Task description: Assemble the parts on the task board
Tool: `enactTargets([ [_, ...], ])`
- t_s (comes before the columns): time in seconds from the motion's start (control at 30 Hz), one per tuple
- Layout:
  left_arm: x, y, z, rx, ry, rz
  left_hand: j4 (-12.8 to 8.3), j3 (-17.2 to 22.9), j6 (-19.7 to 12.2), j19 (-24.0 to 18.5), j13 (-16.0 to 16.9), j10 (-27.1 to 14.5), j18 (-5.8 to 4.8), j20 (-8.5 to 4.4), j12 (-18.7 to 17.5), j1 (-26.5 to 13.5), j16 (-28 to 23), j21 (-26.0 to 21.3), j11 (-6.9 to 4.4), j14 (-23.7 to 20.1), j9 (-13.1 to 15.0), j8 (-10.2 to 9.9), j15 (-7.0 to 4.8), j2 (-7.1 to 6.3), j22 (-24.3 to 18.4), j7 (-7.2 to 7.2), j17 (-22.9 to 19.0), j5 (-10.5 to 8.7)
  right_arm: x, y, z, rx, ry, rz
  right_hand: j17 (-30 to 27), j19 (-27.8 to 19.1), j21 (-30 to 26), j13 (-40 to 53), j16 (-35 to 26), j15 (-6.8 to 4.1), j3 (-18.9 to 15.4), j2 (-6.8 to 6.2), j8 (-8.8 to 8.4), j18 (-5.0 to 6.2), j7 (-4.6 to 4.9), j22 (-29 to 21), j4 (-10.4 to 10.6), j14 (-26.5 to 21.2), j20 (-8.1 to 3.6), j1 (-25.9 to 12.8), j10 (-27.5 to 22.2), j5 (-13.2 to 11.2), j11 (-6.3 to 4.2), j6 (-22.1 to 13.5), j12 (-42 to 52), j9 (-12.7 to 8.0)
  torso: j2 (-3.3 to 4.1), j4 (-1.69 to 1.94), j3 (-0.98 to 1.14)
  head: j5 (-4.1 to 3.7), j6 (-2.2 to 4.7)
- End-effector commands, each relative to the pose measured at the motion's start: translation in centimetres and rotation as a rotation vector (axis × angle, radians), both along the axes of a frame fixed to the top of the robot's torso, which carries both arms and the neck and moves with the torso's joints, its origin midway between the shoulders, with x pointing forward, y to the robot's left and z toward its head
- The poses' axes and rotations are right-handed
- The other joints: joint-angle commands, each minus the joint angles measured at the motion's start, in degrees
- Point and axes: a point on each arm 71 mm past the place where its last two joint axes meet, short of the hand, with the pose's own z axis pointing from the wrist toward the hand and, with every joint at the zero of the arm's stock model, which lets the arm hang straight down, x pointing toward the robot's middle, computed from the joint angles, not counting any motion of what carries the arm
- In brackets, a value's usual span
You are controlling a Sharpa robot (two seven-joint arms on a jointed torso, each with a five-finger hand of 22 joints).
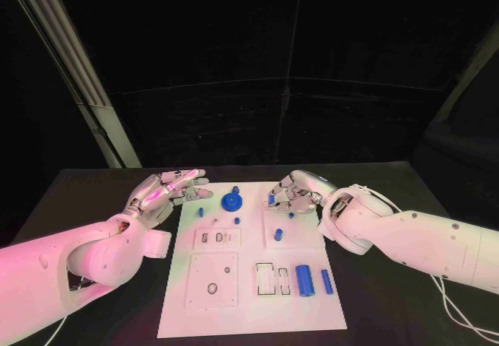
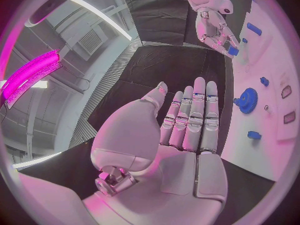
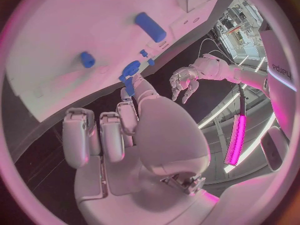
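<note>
Currently right robot hand (image 1: 291,196) pinches a small blue part (image 1: 272,200) over the board's (image 1: 249,310) far edge, likely for insertion; left robot hand (image 1: 169,190) waits, fingers straight and empty.

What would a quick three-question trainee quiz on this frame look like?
1. True or false: the left hand holds a part.
2. What is the right hand pinching? A) a grey screw B) a small blue part C) nothing
3. Fill in: the large blue cylinder lies on the task board at the end ____ the robot (nearer/farther from).
Key: 1 false, its fingers are spread and hold nothing; 2 B; 3 nearer.
</note>
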Motion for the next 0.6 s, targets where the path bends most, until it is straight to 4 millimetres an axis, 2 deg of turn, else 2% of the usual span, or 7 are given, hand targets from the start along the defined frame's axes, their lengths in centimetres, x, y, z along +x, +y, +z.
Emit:
enactTargets([
  [0.03, 0.0, -0.1, 0.2, -0.008, -0.006, -0.010, -0.2, 0.0, 0.3, 0.3, -0.1, 0.4, 0.83, -0.06, -0.2, 0.1, -0.2, -0.4, 0.23, 0.4, -0.1, -0.3, -0.06, 0.20, -0.1, 0.26, 0.1, 0.14, -0.2, 1.9, 0.3, -0.043, -0.038, 0.009, 9.3, 0.4, 0.2, 0.3, 0.2, -0.47, -0.1, 0.15, 0.43, -0.71, -1.00, 6.9, 0.4, 4.9, -0.01, -0.5, 2.6, 0.2, -2.08, 1.4, 0.2, 0.1, -0.09, 0.05, -0.06, 0.77, -0.32],
  [0.33, 0.3, 0.0, 0.3, -0.006, -0.012, -0.005, -0.3, 0.0, 0.3, 0.4, -0.1, 0.4, 0.83, -0.06, -0.2, 0.1, -0.3, -0.4, 0.24, 0.5, -0.1, -0.4, -0.06, 0.22, -0.1, 0.27, 0.1, 0.14, -0.7, 7.7, 0.4, -0.107, -0.091, 0.121, 9.3, 0.5, 0.2, 0.3, 0.1, -0.50, 0.0, 0.15, 0.43, -0.72, -1.05, 6.9, 0.5, 4.9, -0.03, -0.6, 2.6, 0.3, -2.12, 1.5, 0.1, 0.1, 0.00, 0.02, -0.01, 2.41, -1.26],
  [0.4, 0.3, 0.0, 0.3, -0.005, -0.014, -0.003, -0.3, 0.0, 0.3, 0.4, -0.1, 0.4, 0.83, -0.06, -0.2, 0.1, -0.3, -0.4, 0.24, 0.5, -0.1, -0.4, -0.06, 0.22, -0.1, 0.27, 0.1, 0.14, -0.7, 8.5, 0.3, -0.122, -0.096, 0.133, 9.3, 0.5, 0.2, 0.3, 0.1, -0.50, 0.0, 0.15, 0.43, -0.72, -1.05, 6.9, 0.5, 4.9, -0.03, -0.6, 2.6, 0.3, -2.12, 1.5, 0.1, 0.1, 0.01, -0.02, 0.06, 2.71, -1.36],
  [0.57, 0.4, 0.0, 0.4, -0.005, -0.018, 0.000, -0.3, 0.1, 0.3, 0.4, -0.1, 0.4, 0.83, -0.06, -0.3, 0.1, -0.3, -0.4, 0.23, 0.5, -0.1, -0.4, -0.06, 0.23, -0.1, 0.26, 0.1, 0.14, -1.1, 10.2, -0.6, -0.179, -0.104, 0.164, 9.0, 0.4, 0.2, 0.1, 0.0, -0.53, 0.0, 0.02, 0.33, -0.71, -1.02, 6.9, 0.5, 4.8, -0.06, -0.8, 2.4, 0.3, -2.12, 1.4, -0.1, 0.1, 0.06, 0.02, 0.04, 2.82, -1.50],
  [0.6, 0.4, 0.0, 0.5, -0.005, -0.019, 0.000, -0.3, 0.1, 0.3, 0.4, -0.1, 0.4, 0.83, -0.06, -0.3, 0.2, -0.4, -0.4, 0.22, 0.5, -0.1, -0.4, -0.06, 0.25, -0.1, 0.24, 0.1, 0.14, -1.2, 10.5, -0.8, -0.190, -0.107, 0.169, 9.0, 0.4, 0.2, 0.1, 0.0, -0.53, 0.0, 0.02, 0.32, -0.71, -1.03, 6.9, 0.5, 4.8, -0.06, -0.8, 2.4, 0.3, -2.12, 1.4, -0.1, 0.1, 0.08, 0.00, 0.05, 3.09, -1.67],
])
